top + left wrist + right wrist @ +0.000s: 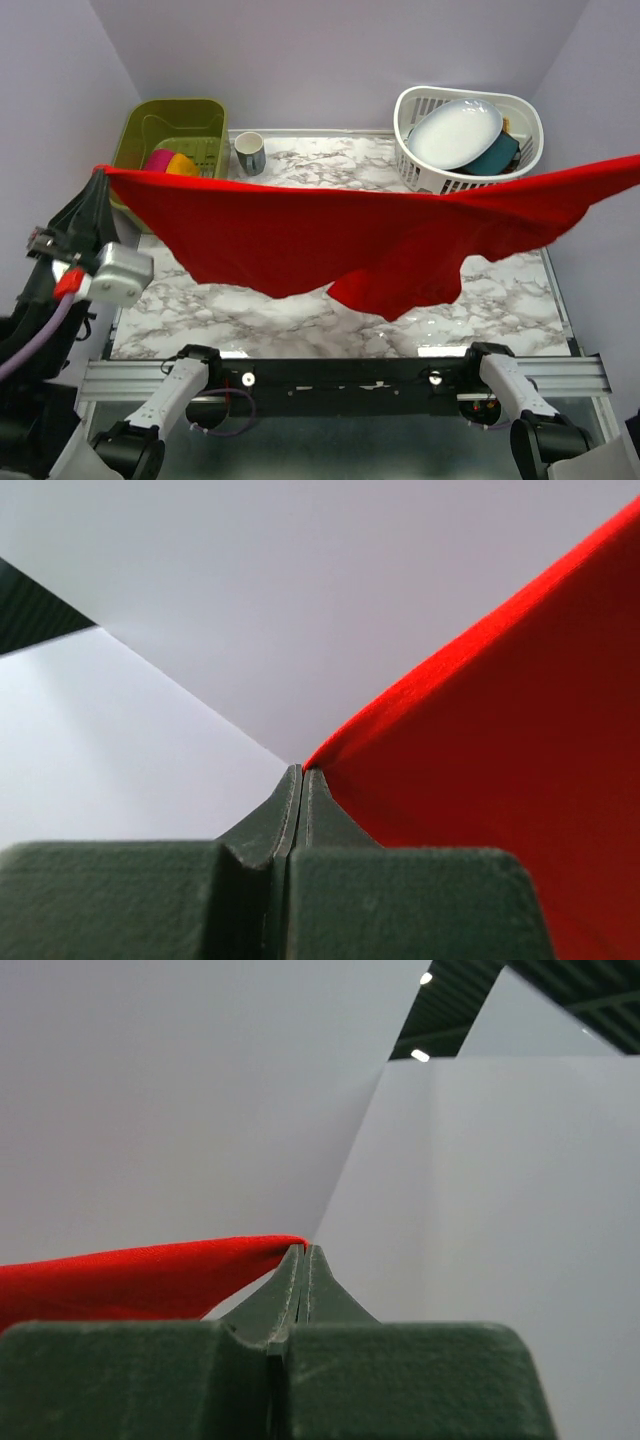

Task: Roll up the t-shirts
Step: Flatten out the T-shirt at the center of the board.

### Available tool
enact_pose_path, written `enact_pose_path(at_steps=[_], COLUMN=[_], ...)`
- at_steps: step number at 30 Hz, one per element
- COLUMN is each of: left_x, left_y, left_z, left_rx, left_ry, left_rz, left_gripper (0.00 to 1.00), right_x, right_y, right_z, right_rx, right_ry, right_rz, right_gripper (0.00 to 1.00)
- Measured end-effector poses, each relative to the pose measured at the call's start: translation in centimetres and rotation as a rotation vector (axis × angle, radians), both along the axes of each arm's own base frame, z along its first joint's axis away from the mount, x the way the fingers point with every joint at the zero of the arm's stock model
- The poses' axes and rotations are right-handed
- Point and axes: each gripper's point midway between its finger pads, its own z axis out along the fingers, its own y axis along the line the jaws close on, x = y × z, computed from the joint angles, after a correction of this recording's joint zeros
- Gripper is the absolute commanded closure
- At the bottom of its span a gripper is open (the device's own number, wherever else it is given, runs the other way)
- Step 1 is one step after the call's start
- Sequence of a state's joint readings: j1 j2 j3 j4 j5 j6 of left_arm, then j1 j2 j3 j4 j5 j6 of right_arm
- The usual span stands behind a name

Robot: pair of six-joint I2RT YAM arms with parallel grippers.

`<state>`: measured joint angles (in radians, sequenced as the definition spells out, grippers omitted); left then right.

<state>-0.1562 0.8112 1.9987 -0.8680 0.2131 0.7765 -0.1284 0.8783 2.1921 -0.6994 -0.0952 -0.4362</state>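
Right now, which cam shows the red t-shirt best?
Top external: nearly the whole red t-shirt hangs stretched above the table. Left wrist shows only the corner pinched in the left gripper; right wrist, a thin strip reaching the right gripper.

Pale lilac walls [330, 60], marble-patterned table [500, 290] — ceiling lights [420, 1055] overhead

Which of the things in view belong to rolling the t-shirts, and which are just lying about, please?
Part of the job:
- red t-shirt, stretched in the air between the left gripper and the right gripper, both shut on it
- pink tee and orange tee, in the green basket

Just lying about:
- mug
- white basket, holding a white dish and a teal dish
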Motion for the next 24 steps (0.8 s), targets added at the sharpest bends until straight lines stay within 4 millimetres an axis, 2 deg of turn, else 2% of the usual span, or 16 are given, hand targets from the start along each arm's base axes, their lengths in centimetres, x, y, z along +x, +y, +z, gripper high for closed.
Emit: enact_pose_path(at_steps=[3, 4, 7, 10, 13, 15, 17, 18, 22, 24], left_x=[-3.1, -3.9, -6.9, -8.5, -9.2, -8.8, -7.4, -6.7, -0.8, 2.2], left_y=[0.4, 0.5, 1.0, 1.2, 1.2, 0.9, 0.6, 0.5, -0.6, -1.1], left_z=[2.0, 2.4, 4.3, 5.4, 6.1, 6.0, 5.4, 5.0, 1.2, -1.4], left_rx=[-0.011, -0.013, -0.021, -0.028, -0.024, -0.016, -0.006, 0.0, 0.046, 0.076], left_ry=[-0.08, -0.099, -0.187, -0.241, -0.271, -0.267, -0.244, -0.228, -0.081, 0.006], left_rz=[-0.005, -0.004, 0.001, 0.007, 0.008, 0.002, -0.004, -0.006, -0.019, -0.024], left_gripper=[1.0, 1.0, 1.0, 1.0, 1.0, 1.0, 1.0, 1.0, 1.0, 1.0], right_x=[-3.3, -5.0, -7.7, -10.3, -11.3, -10.7, -9.1, -7.6, -2.0, 2.4], right_y=[0.1, 0.2, 0.2, 0.2, 0.1, -0.1, -0.4, -0.7, -1.6, -2.3], right_z=[1.8, 2.5, 3.8, 5.2, 6.0, 6.0, 5.8, 5.4, 3.4, 1.0], right_rx=[-0.01, -0.019, -0.037, -0.053, -0.066, -0.071, -0.074, -0.077, -0.099, -0.126], right_ry=[-0.089, -0.135, -0.212, -0.297, -0.343, -0.34, -0.321, -0.294, -0.183, -0.084], right_rz=[-0.019, -0.031, -0.055, -0.088, -0.11, -0.119, -0.128, -0.135, -0.159, -0.181], right_gripper=[1.0, 1.0, 1.0, 1.0, 1.0, 1.0, 1.0, 1.0, 0.99, 1.0])
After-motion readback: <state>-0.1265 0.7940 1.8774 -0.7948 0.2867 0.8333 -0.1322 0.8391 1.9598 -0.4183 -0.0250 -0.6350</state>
